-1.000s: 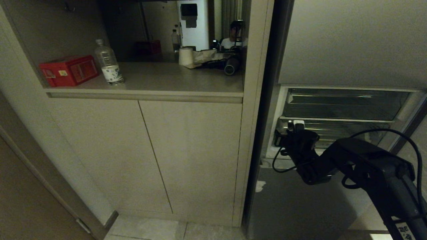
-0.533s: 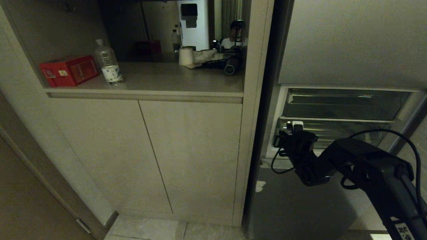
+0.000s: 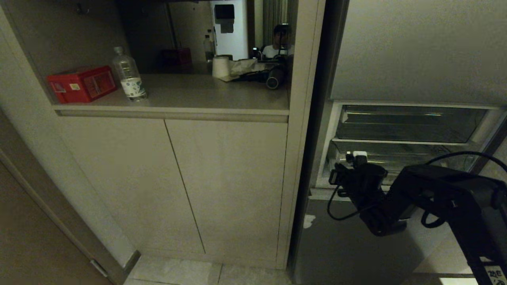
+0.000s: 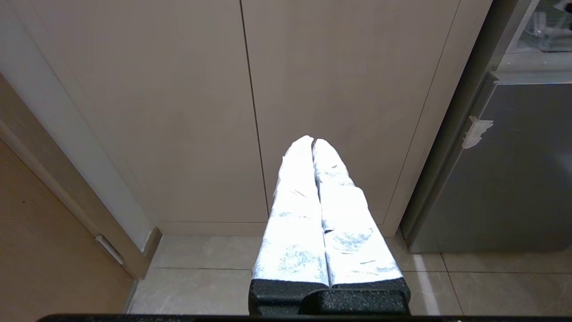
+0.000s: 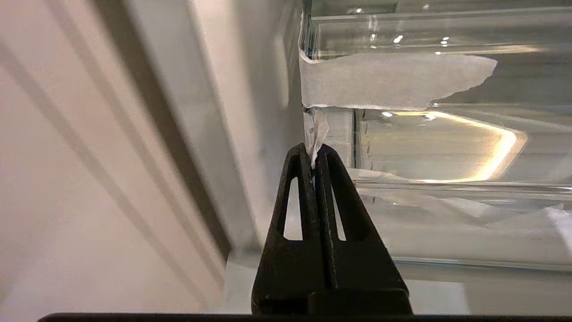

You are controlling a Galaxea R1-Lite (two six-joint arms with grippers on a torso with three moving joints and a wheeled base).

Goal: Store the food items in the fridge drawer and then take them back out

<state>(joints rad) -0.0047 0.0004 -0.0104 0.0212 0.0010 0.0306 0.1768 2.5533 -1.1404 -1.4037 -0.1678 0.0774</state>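
Note:
The fridge drawer (image 3: 416, 160) is the lower clear bin in the open grey fridge, seen close up in the right wrist view (image 5: 447, 147). My right gripper (image 3: 355, 155) is at the drawer's left front corner. Its black fingers (image 5: 315, 150) are shut on a thin white tape tab (image 5: 316, 127) that hangs from a white tape patch (image 5: 389, 82) on the clear plastic. No food items show in any view. My left gripper (image 4: 313, 141) is parked low with its white-wrapped fingers shut, facing the cabinet doors.
A shallower clear tray (image 3: 408, 122) sits above the drawer. Beige cabinet doors (image 3: 225, 182) and a side panel (image 3: 301, 130) stand left of the fridge. The shelf above holds a red box (image 3: 81, 84), a water bottle (image 3: 128, 75) and a paper roll (image 3: 220, 66). A person shows in a reflection (image 3: 279, 43).
My right arm has shifted a little down and to the right, its gripper staying at the drawer's left corner. The drawer itself has moved out a little. The left arm is still.

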